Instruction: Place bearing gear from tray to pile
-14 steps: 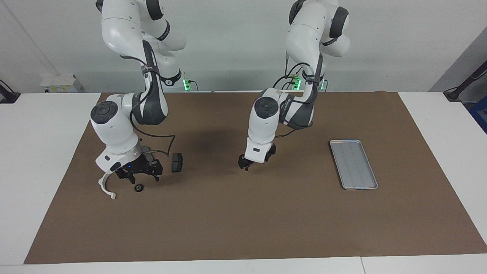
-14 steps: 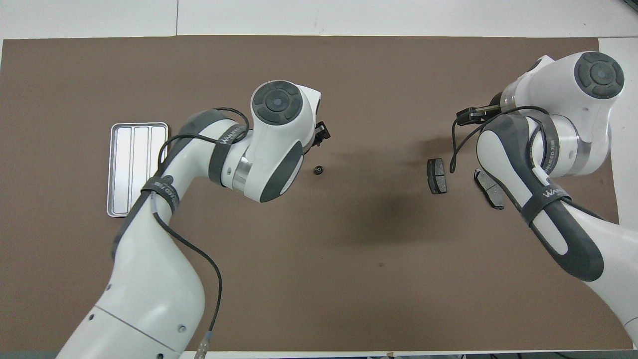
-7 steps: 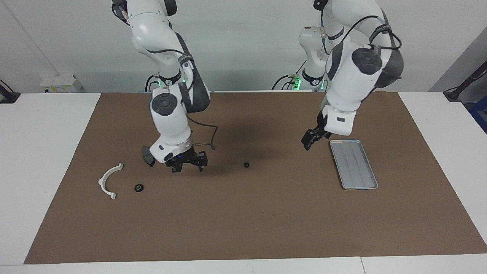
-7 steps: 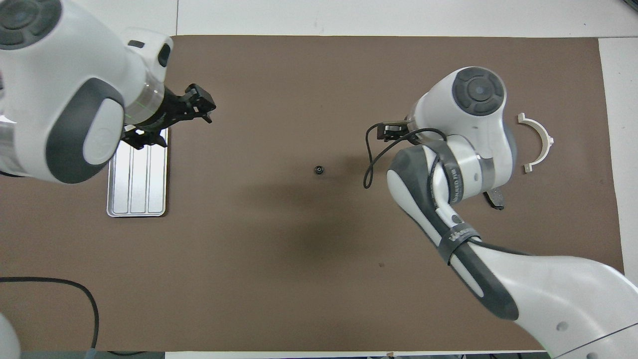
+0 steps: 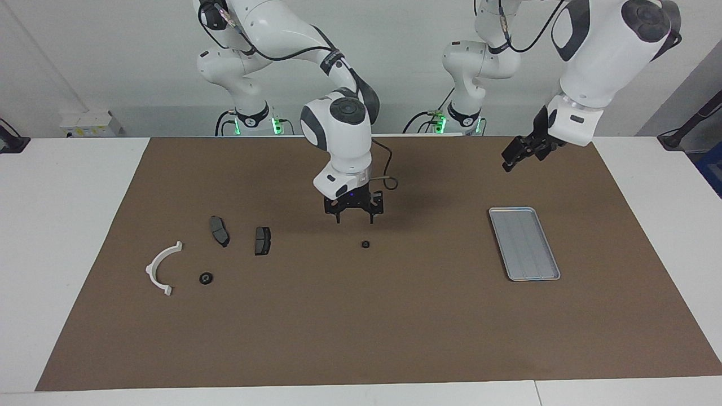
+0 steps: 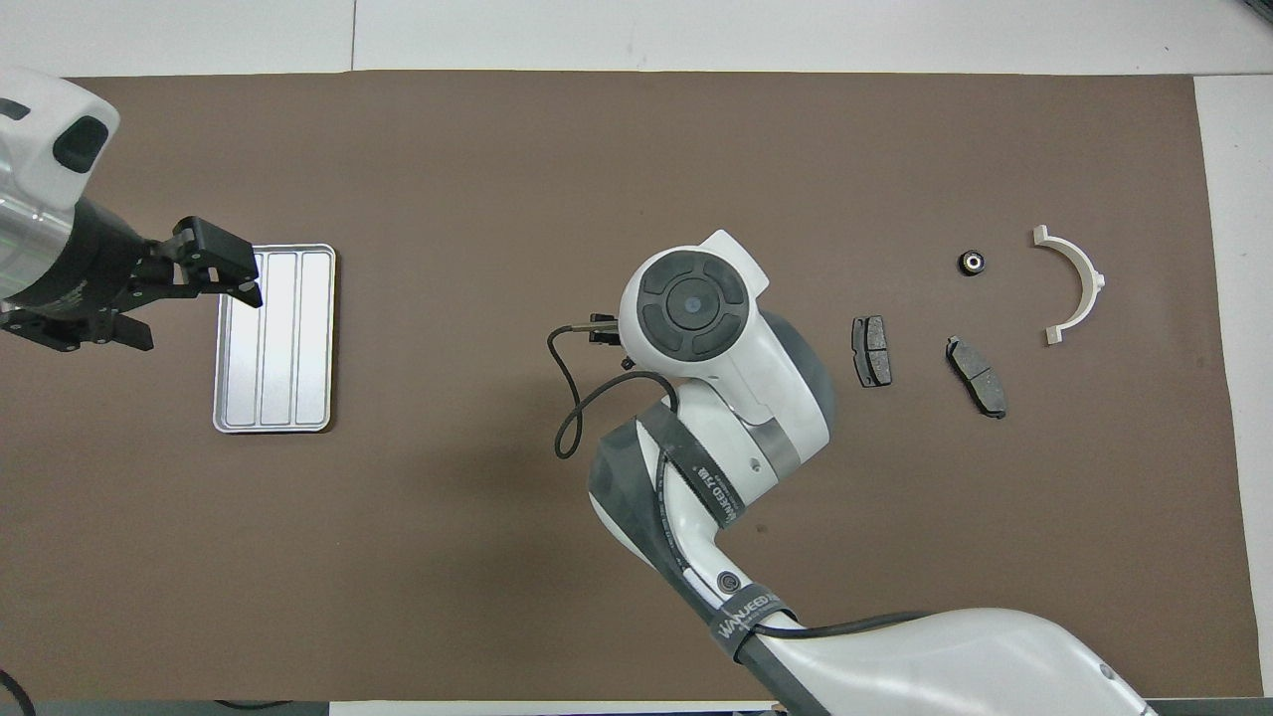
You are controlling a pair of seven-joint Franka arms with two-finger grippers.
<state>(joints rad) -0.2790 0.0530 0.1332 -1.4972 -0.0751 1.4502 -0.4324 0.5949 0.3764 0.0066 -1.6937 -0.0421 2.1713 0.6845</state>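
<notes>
A small black bearing gear (image 5: 365, 245) lies on the brown mat at the table's middle; my right arm hides it in the overhead view. My right gripper (image 5: 355, 219) hangs open and empty well above the mat, close beside this gear and apart from it. The silver tray (image 5: 524, 242) (image 6: 274, 338) is empty. The pile holds a white half-ring bracket (image 5: 162, 268) (image 6: 1072, 283), two dark pads (image 5: 219, 230) (image 5: 262, 240) and another black bearing gear (image 5: 206, 278) (image 6: 972, 262). My left gripper (image 5: 522, 157) (image 6: 184, 303) is open and empty, raised high by the tray.
The brown mat (image 5: 361, 327) covers most of the white table. The tray lies toward the left arm's end and the pile toward the right arm's end. A cable (image 6: 572, 398) loops off my right wrist.
My right gripper has left the pile and moved to the table's middle, uncovering both pads. My left gripper has risen and drawn back from the middle past the tray.
</notes>
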